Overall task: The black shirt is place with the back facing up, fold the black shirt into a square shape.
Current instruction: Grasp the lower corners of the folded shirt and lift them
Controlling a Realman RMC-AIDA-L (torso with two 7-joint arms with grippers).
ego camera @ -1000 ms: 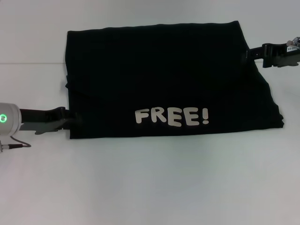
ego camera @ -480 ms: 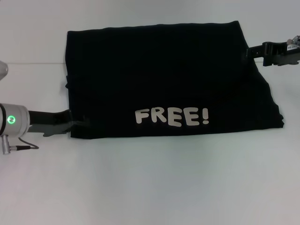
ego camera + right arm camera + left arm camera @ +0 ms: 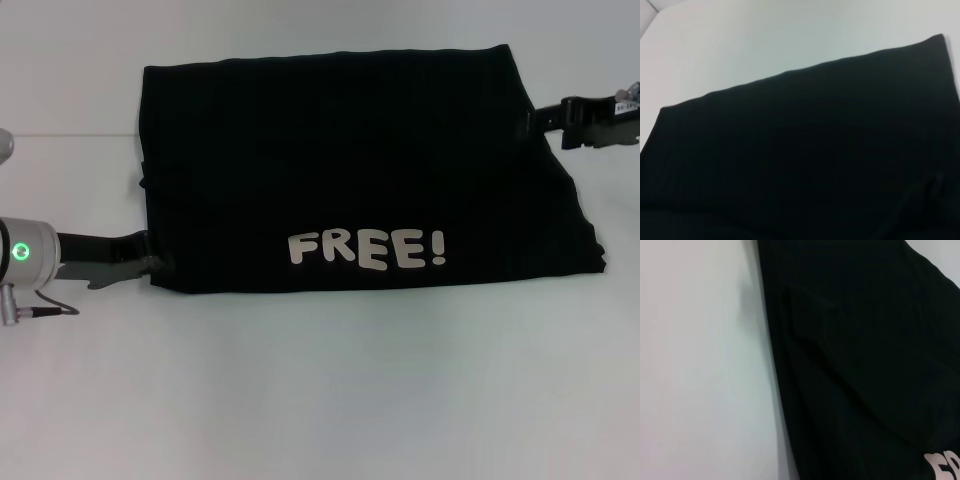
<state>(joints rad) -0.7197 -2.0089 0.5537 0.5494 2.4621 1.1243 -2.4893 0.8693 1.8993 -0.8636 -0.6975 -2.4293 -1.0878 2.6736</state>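
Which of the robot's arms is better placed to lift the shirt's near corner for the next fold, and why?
Probably the left. The left gripper sits at the near left corner of the black shirt, beside the "FREE!" lettering. The right gripper is at the shirt's far right edge, away from any near corner.

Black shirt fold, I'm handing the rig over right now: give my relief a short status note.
Left hand: low at the near-left corner of the black shirt, at its edge; grip not visible.
Right hand: at the shirt's far-right edge; open, not holding the shirt.
Shirt: lying flat on the white table, already folded into a wide rectangle, white "FREE!" lettering face up along the near edge.
Done: at least one fold appears made.
Left: it is still wider than deep, so probably another fold across the width to square it.
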